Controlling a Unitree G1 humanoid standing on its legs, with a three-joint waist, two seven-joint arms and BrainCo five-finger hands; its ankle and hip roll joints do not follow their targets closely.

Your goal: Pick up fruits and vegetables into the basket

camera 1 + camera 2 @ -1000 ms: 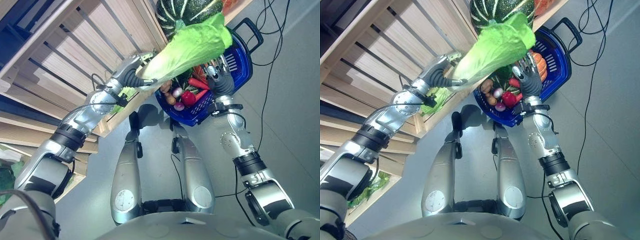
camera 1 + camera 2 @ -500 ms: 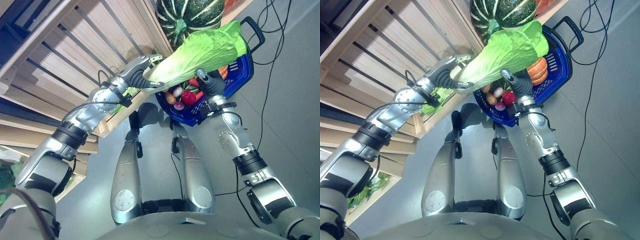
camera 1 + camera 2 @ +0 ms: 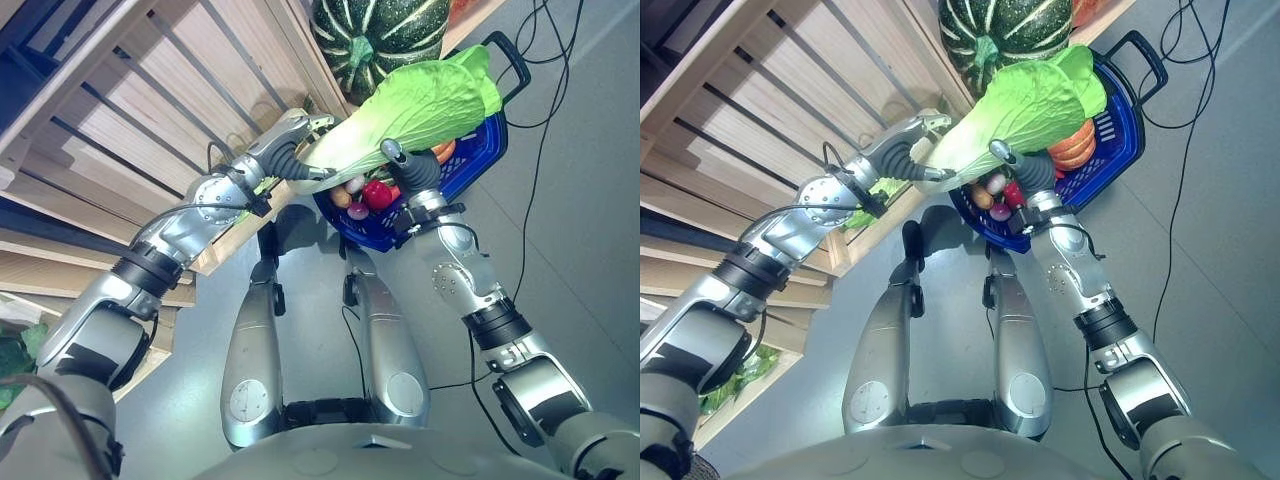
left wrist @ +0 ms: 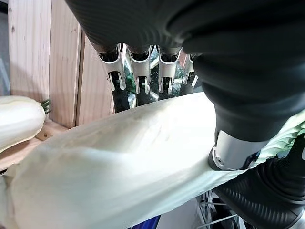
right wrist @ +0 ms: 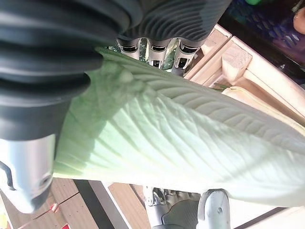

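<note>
Eye views: lettuce [image 3: 420, 105] clamped at stalk in left hand [image 3: 290, 140], hanging over basket [image 3: 1120, 130]; right hand [image 3: 405, 165] beneath leaves, nearer than 1 s ago. Left wrist: fingers [image 4: 138, 76] curled round stalk. Right wrist: fingers [image 5: 152, 55] against leaf (closure unclear). Risk: leaves tearing under uneven support, spilling outside.

The blue basket [image 3: 470, 160] is crowded with produce, and the lettuce [image 3: 420, 105] lies across its opening. A striped green squash [image 3: 380, 35] on the wooden shelf [image 3: 150, 90] crowds the basket's far side; bare floor [image 3: 590, 220] lies beside it.
</note>
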